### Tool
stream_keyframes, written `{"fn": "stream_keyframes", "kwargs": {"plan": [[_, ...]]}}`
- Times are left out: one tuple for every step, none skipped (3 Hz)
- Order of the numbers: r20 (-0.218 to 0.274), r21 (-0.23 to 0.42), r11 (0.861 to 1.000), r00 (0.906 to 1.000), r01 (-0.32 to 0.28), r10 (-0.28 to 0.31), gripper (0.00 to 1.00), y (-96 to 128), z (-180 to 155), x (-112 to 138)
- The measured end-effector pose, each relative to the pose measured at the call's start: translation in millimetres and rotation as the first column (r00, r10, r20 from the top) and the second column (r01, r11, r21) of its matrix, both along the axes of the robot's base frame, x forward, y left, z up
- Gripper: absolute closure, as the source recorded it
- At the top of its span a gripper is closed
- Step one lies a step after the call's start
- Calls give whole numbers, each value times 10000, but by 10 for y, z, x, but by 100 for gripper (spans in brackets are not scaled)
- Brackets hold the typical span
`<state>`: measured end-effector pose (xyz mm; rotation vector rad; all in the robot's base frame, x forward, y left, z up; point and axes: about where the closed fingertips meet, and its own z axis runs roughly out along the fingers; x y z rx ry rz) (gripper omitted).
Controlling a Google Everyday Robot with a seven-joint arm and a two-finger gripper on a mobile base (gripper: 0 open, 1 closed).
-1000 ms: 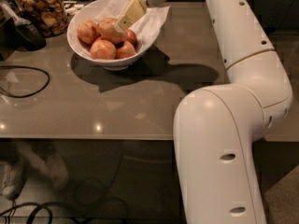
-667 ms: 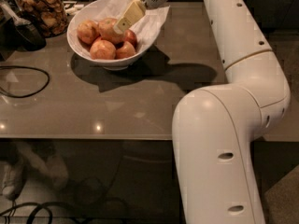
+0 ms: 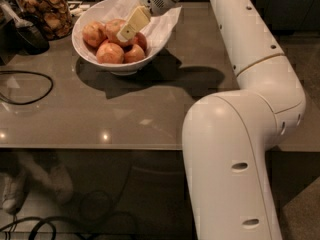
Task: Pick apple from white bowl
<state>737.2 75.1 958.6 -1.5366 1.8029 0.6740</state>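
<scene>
You had the gripper (image 3: 129, 28) down inside the white bowl (image 3: 82, 49) at the table's (image 3: 125, 119) far left. It came in at a slant from the upper right, and its pale tip lay over the fruit. From this view you could not tell whether it was open or closed, or whether it gripped anything.

The apple (image 3: 111, 29) sat in the bowl, toward the back of the heap, and its right side was hidden behind the gripper's tip. The tip lay just over it, but real contact could not be made out. Smaller, redder apples were packed around it: one to its left (image 3: 94, 34), two in front (image 3: 110, 54) (image 3: 134, 54) and one at the right (image 3: 142, 40), all touching their neighbours.

Crumpled white paper (image 3: 161, 20) lined the bowl and stood up past its far and right rim. The bowl stood upright on the table and cast a dark shadow to its right.

Your arm (image 3: 250, 49) reached from the lower right, bent at a large white joint, and ran up and left across the table to the bowl. A glass jar (image 3: 47, 11) of brown snacks stood left of the bowl, near it but apart. A black cable (image 3: 51, 84) looped on the table's left edge.
</scene>
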Motion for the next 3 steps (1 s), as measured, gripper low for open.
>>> {"fn": "stream_keyframes", "kwargs": {"plan": [[-146, -16, 10000, 9999, -64, 63, 19, 36, -53, -20], [-153, -17, 10000, 9999, -67, 66, 25, 38, -56, -21], [12, -168, 9998, 9999, 121, -120, 26, -42, -72, 95]]}}
